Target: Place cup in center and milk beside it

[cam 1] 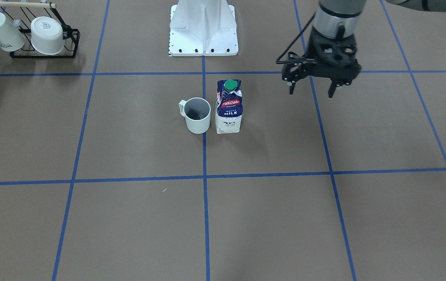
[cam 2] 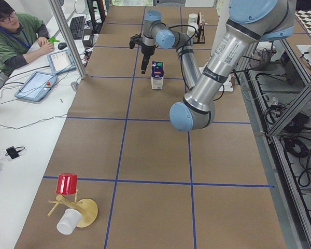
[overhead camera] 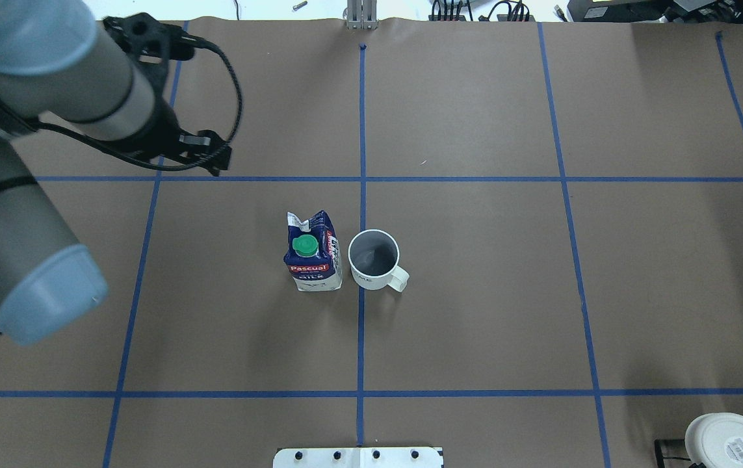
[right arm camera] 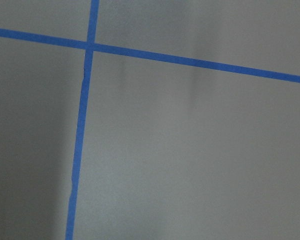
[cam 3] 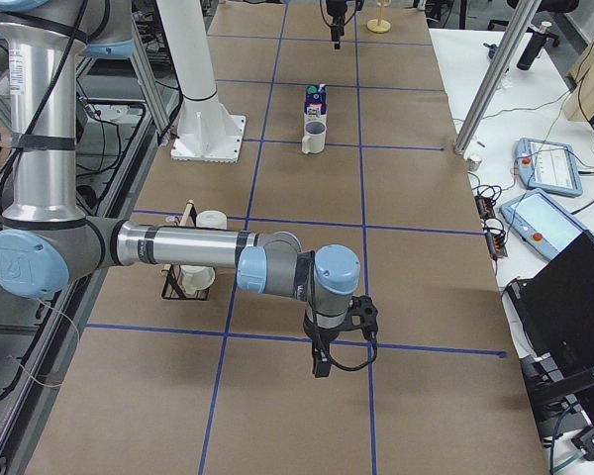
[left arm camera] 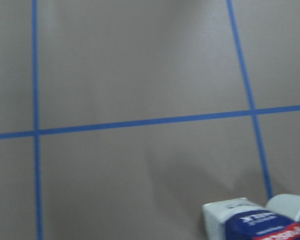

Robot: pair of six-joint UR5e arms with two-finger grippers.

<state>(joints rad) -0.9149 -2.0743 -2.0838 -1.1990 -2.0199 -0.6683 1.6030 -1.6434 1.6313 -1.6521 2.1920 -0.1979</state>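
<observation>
The white handled cup [cam 1: 197, 115] stands upright at the center of the brown taped tabletop [cam 1: 262, 148], on the middle blue line. The blue and white milk carton [cam 1: 228, 107] with a green cap stands upright right beside it, nearly touching. Both also show in the overhead view: the cup [overhead camera: 374, 260] and the milk [overhead camera: 311, 253]. My left gripper [cam 1: 311, 90] is open and empty, raised above the table off to the milk's side, apart from it. My right gripper [cam 3: 322, 364] hangs low over the table far from both; it is open.
A black wire rack [cam 1: 70, 43] holding two other white cups sits at the table's corner on my right side. The white robot base [cam 1: 203, 35] stands behind the cup. A wooden stand [cam 2: 85, 210] with a red cup is at the far left end.
</observation>
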